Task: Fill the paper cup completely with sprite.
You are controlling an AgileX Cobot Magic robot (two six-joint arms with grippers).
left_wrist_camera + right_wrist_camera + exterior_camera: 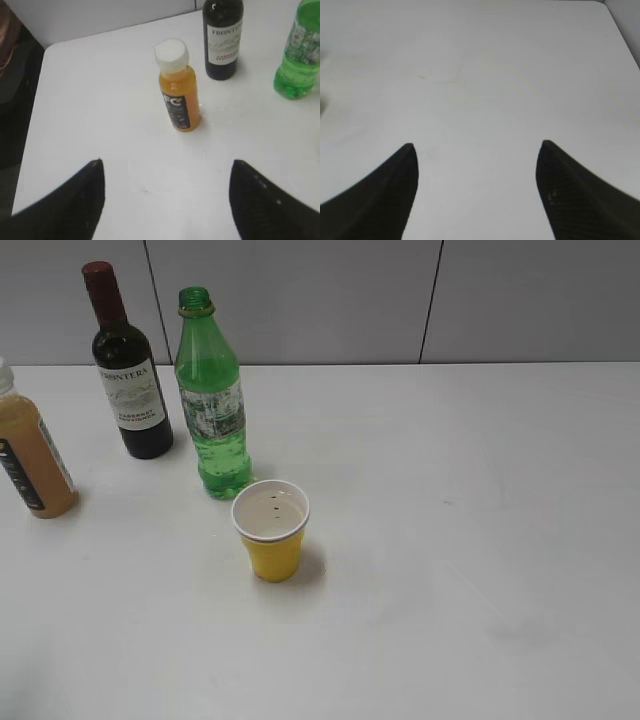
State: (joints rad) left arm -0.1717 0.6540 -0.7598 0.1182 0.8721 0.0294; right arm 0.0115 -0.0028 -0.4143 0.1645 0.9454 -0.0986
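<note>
Left hand (167,200): spread wide, grasping nothing, above the surface (100,100).
Right hand (477,192): spread wide, grasping nothing.

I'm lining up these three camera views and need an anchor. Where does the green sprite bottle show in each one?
Exterior view: the sprite bottle stands upper left, just behind the paper cup, right of the wine bottle.
Left wrist view: far right edge, top cut off, right of the wine bottle.
Right wrist view: not in it; only bare table beyond the open claw.
Shared landmark: the wine bottle, beside the sprite in both views.
</note>
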